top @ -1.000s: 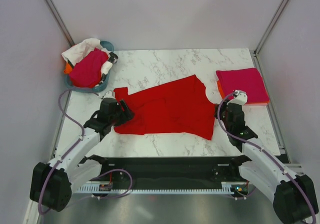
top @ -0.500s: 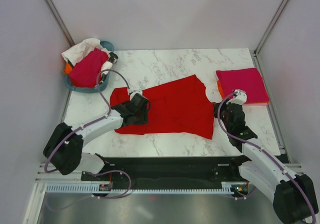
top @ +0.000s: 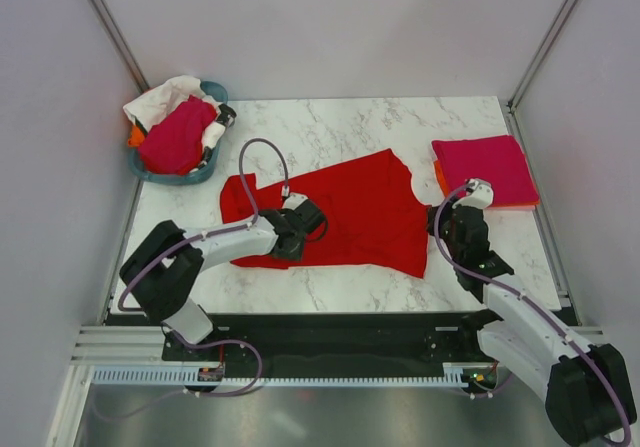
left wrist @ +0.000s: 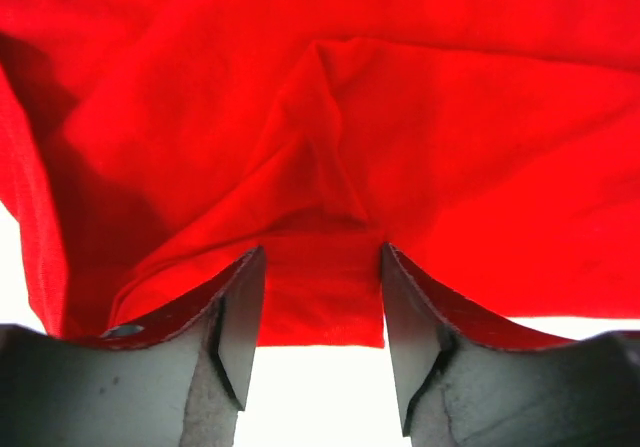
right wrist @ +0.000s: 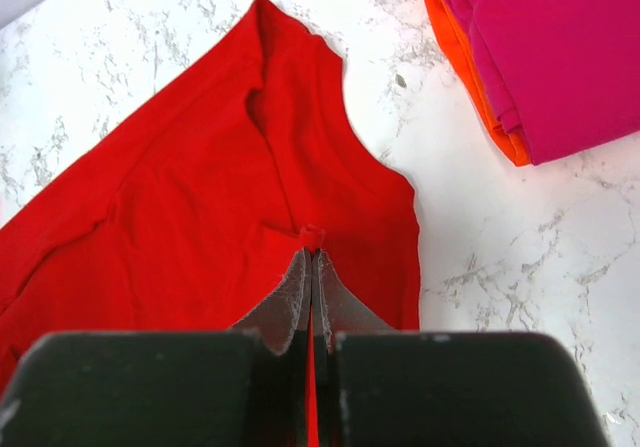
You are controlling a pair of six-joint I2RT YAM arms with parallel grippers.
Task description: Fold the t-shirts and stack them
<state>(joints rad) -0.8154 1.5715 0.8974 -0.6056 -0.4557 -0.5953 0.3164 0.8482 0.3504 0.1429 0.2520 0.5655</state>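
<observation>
Red shirt [top: 365, 202] lies on the table: left gripper [left wrist: 315, 267] fingers apart with a ridge of its cloth between them, right gripper [right wrist: 311, 255] fingers together pinching its edge, folded pink shirt [right wrist: 560, 47] ahead-right of them.

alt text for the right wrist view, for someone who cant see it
The right gripper, jaws shut, pinches a fold of the red t-shirt lying spread on a white marble table. At the upper right a folded magenta t-shirt lies on an orange t-shirt.
</observation>
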